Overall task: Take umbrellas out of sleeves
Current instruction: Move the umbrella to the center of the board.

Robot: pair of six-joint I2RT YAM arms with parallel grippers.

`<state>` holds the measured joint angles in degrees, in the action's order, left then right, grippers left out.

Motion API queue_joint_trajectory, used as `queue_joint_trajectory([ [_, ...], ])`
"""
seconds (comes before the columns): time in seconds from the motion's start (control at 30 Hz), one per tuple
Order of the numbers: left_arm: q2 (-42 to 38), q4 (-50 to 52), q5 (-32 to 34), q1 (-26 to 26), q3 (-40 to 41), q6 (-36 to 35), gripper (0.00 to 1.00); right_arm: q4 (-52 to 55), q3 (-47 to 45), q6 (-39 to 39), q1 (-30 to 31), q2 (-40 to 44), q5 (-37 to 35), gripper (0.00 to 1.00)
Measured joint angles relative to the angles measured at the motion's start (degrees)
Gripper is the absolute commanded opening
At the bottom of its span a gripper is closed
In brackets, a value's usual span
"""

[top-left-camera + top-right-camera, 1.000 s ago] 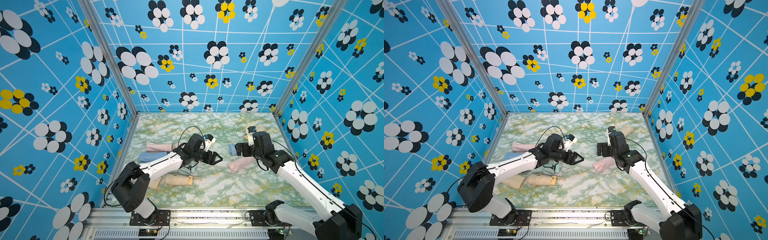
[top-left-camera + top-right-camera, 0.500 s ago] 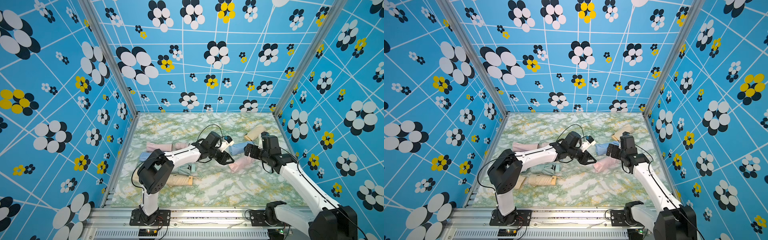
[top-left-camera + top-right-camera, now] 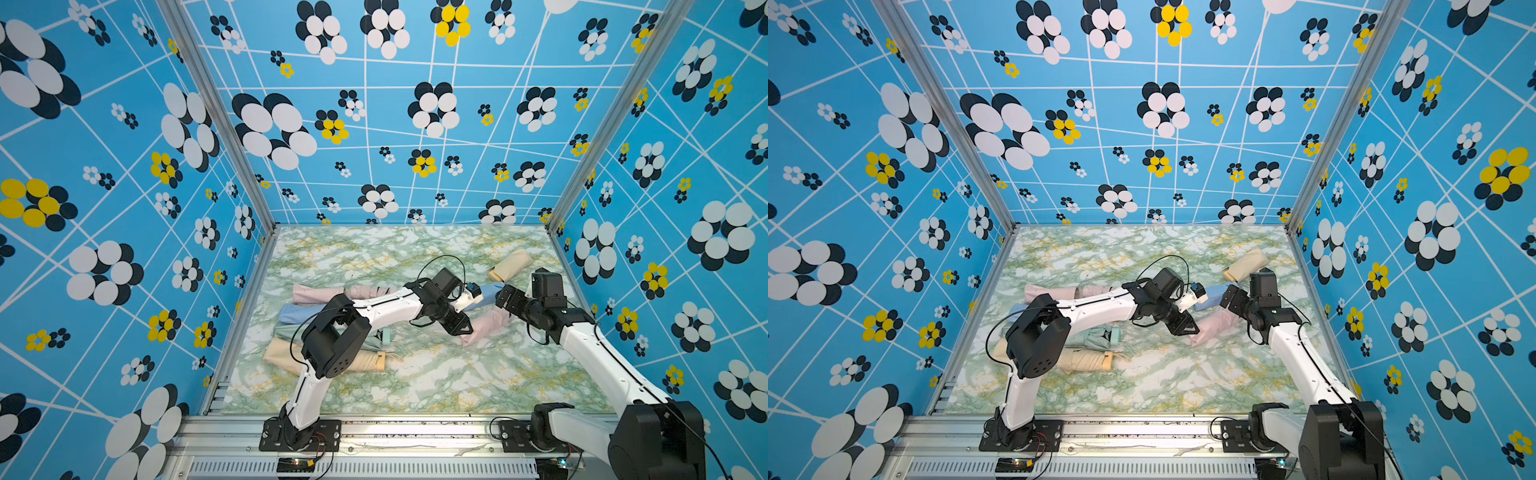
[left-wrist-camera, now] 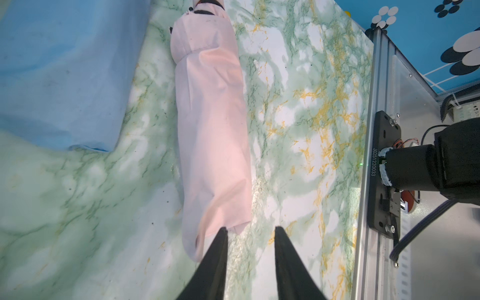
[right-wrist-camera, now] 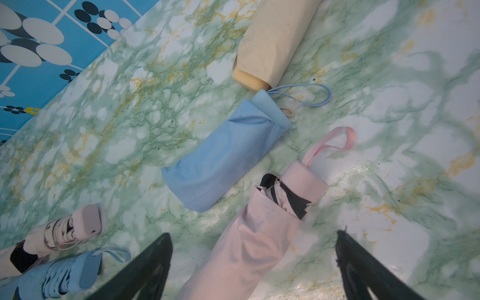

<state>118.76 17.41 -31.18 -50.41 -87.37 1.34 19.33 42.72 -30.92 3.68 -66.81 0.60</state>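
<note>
- Step in hand: taking hold of one sleeved item at both ends. By my reading, no pull has begun.
- Pink sleeve (image 4: 213,142): lies flat on the desk (image 3: 415,374), right of centre, just beside a blue sleeve (image 5: 226,155).
- Pink umbrella (image 5: 304,184): inside the pink sleeve, with handle and cord poking out of the open mouth.
- Left pincer (image 4: 250,230): fingers narrowly apart with desk showing between them. The tips are at the sleeve's closed corner and clamp nothing.
- Right pincer (image 5: 253,233): fingers wide apart, straddling the sleeve just short of the handle.
- Left arm: stretched far across the desk, elbow raised, wrist angled down.
- Right arm: forearm rising from its base, wrist bent inward.
- Next move calls for: the left pincer to pinch fabric only, the right to clamp the handle, then a pull apart.
</note>
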Motion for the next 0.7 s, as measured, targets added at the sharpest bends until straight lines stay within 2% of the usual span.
queue_joint_trajectory([
  [0.47, 4.28, 2.84, 1.33, -0.63, -2.08, -1.9, 0.29, -0.26, -0.09, -11.06, -0.13, -4.04, -5.03, 0.95],
  [0.7, 4.33, 3.21, 4.55, -0.63, -2.05, -1.95, 0.36, -0.28, -0.09, -14.82, -0.13, -5.92, -6.12, 0.92],
])
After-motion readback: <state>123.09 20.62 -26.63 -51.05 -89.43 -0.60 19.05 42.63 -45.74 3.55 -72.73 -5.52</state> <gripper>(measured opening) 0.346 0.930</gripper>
